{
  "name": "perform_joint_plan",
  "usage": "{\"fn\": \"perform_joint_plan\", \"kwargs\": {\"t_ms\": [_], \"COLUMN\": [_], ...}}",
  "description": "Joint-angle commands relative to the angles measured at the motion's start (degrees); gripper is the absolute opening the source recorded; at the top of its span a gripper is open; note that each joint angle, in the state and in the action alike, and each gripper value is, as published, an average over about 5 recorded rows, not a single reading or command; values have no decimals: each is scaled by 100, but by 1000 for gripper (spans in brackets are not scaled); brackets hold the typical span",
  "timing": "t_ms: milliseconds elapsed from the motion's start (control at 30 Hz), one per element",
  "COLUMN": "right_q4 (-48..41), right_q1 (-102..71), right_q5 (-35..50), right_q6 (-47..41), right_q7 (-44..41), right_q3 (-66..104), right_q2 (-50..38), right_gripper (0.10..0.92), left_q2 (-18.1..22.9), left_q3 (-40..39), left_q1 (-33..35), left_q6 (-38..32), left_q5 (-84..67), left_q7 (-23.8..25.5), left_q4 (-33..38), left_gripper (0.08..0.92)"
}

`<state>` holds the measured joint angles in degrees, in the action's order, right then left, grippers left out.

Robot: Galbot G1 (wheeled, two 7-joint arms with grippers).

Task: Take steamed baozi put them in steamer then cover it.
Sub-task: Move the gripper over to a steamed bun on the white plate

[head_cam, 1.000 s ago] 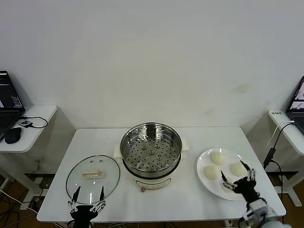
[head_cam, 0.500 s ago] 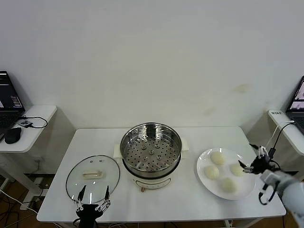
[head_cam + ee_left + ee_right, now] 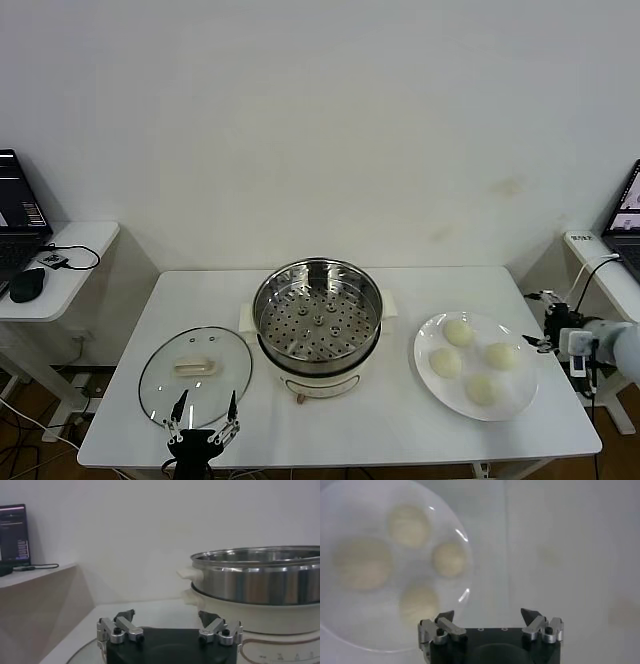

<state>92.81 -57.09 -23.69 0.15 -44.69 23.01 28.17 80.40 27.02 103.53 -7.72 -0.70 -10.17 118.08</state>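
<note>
Four cream-white baozi [image 3: 459, 331] lie on a white plate [image 3: 522, 398] at the table's right. They also show in the right wrist view [image 3: 449, 560]. The steel steamer [image 3: 318, 318] on its cream base stands open and empty at the table's centre, and it shows in the left wrist view [image 3: 260, 580]. My right gripper [image 3: 535, 320] is open and empty, just off the plate's right rim [image 3: 466, 592]. My left gripper [image 3: 207, 405] is open and empty at the table's front edge, by the glass lid [image 3: 195, 368].
A side table with a laptop and a black mouse [image 3: 27, 284] stands at the left. Another side table with a laptop and hanging cables [image 3: 580, 300] stands at the right, close to my right arm. The white wall lies behind the table.
My right gripper has moved from the plate's front part outward to beside the plate's right rim, uncovering all four baozi. My left gripper has shifted slightly right at the front edge.
</note>
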Motion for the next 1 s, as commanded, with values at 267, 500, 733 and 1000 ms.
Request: {"fn": "perform_joint_plan", "kwargs": {"t_ms": [267,500,733,1000], "right_q4": [-1948,-2317,-2635,-2907], "right_q1": [3768,4227,4436,4414], "right_q5": [226,429,318,70], "right_q6": [296,162,81,-17], "right_q7": [-1354,-1427,-1380,-1273], "right_q3": [-4046,-4500,-4718,-4764], "right_q2": [448,872,1283,1634], "right_gripper": [823,823,823,823], "left_q2": [19,23,21,24], "left_q3": [42,43,70,78], "left_q1": [-82,-161,-167,-180], "left_q6": [-12,-8,-16,-23], "left_q5": [19,23,20,24], "left_q7": [16,22,27,22], "left_q4": [-87,-152,-162,-172], "left_gripper": [823,823,823,823]}}
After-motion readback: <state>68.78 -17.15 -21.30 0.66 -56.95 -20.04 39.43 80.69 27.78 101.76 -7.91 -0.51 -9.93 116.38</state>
